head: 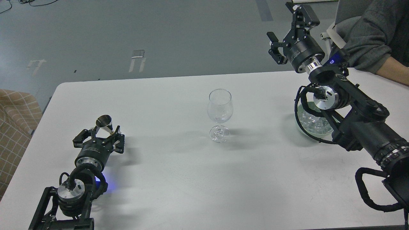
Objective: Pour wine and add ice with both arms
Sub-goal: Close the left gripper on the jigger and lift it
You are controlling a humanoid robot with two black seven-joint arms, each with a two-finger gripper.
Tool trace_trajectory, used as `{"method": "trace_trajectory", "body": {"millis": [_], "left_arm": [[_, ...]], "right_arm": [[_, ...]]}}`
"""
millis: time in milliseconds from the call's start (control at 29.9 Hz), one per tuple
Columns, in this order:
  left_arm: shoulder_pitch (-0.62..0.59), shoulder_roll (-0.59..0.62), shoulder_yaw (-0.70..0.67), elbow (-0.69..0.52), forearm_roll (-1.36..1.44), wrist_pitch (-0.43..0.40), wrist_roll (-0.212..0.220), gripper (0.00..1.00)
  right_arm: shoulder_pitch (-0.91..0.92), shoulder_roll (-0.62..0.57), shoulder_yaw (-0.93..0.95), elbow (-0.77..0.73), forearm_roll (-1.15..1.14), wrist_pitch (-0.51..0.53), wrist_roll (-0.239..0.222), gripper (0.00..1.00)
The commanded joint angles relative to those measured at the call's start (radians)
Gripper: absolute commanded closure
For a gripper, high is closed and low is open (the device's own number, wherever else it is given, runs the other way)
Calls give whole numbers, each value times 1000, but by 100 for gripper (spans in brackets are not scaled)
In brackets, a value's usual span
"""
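A clear stemmed wine glass (219, 110) stands upright at the middle of the white table (166, 179). My left gripper (104, 131) lies low on the table at the left, shut on a small metal cone-shaped measuring cup (104, 122) with its mouth tilted up. My right gripper (289, 27) is open and empty, raised above the table's far right edge. Clear ice cubes (314, 123) lie in a glass bowl (303, 129) at the right, partly hidden under my right arm.
A person's grey-sleeved arm (367, 35) rests on the far right corner, close behind my right arm. A chequered brown cloth (14, 127) lies beyond the table's left edge. Grey floor lies behind the table.
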Motion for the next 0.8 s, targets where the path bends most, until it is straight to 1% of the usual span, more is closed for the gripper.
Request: {"method": "trace_trajectory", "body": {"millis": [0,67,200,367,568,668,702,768], "left_arm": [[0,0,1,0,0,0,-1,41],[0,0,1,2,0,0,-2,44],[0,0,2,2,0,-2,1,47],[0,0,2,8,0,-2,2,55],[0,0,4,8,0,-18,7,56],[0,0,4,8,0,-37,7,58],[0,0,4,8,0,-41,7,61],[0,0,4,8,0,-43,2,62]], "right_arm": [[0,0,0,0,0,0,0,0],[2,2,-1,0,0,0,0,0],[2,0,0,0,0,0,1,0],[2,0,-1,0,0,0,0,0],[0,0,-1,0,0,0,1,0],[0,0,-1,0,0,0,1,0],[0,0,0,0,0,0,1,0],[0,0,-1,0,0,0,1,0]]}}
